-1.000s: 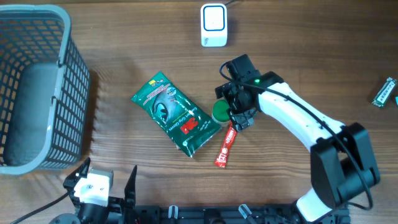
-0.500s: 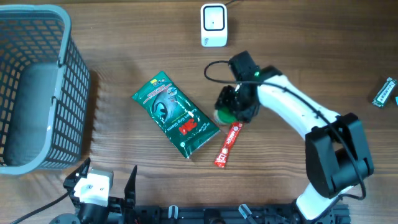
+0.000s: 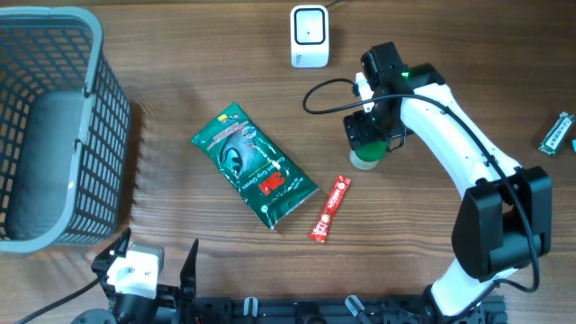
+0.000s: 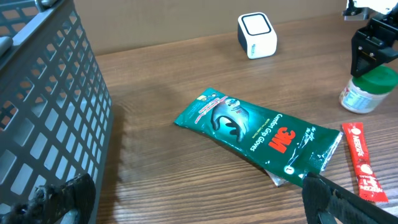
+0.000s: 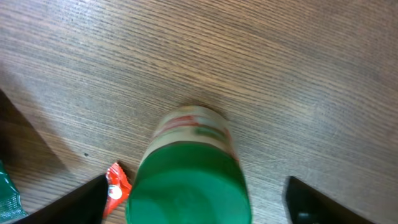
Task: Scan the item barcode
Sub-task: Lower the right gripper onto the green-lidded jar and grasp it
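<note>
A small bottle with a green cap (image 3: 366, 157) stands upright on the wooden table, right of the red sachet (image 3: 330, 209). My right gripper (image 3: 370, 135) hovers just above it, open. In the right wrist view the cap (image 5: 189, 186) fills the space between the two fingers, with a gap on each side of it. The left wrist view shows the bottle (image 4: 365, 90) under the black right gripper (image 4: 373, 50). The white scanner box (image 3: 309, 36) sits at the back of the table. My left gripper (image 3: 155, 256) stays open at the near edge, with nothing between its fingers.
A green 3M glove pack (image 3: 255, 166) lies diagonally mid-table, the red sachet by its lower right end. A grey plastic basket (image 3: 54, 126) fills the left side. A small wrapped item (image 3: 556, 133) lies at the far right edge.
The right gripper shut on the bottle beside the glove pack, carried it right and slightly back, set it down upright and opened again. The left arm has not moved.
</note>
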`<control>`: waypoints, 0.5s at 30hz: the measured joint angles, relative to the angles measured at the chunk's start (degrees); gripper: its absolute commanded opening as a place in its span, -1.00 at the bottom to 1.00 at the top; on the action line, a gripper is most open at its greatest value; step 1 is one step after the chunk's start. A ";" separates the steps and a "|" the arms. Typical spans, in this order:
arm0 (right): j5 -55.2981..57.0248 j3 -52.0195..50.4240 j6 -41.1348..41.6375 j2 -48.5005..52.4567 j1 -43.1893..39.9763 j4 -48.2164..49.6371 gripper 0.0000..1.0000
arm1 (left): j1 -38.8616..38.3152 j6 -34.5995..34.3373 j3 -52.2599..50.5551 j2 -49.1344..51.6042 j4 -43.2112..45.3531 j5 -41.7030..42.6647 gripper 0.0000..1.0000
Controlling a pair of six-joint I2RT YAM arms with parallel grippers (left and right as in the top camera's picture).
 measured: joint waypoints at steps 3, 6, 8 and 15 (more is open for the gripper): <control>0.07 0.46 1.07 0.00 0.00 -1.20 0.99 | 0.00 0.00 0.00 0.00 0.00 0.00 1.00; 0.00 4.87 6.29 0.02 0.00 -5.75 0.99 | 0.00 0.00 0.00 0.00 0.00 0.00 1.00; 0.00 8.74 11.10 0.00 0.00 -7.82 0.99 | 0.00 0.00 0.00 0.00 0.00 0.00 1.00; 0.04 10.64 18.95 0.00 0.00 -11.96 0.99 | 0.00 0.00 0.00 0.00 0.00 0.00 1.00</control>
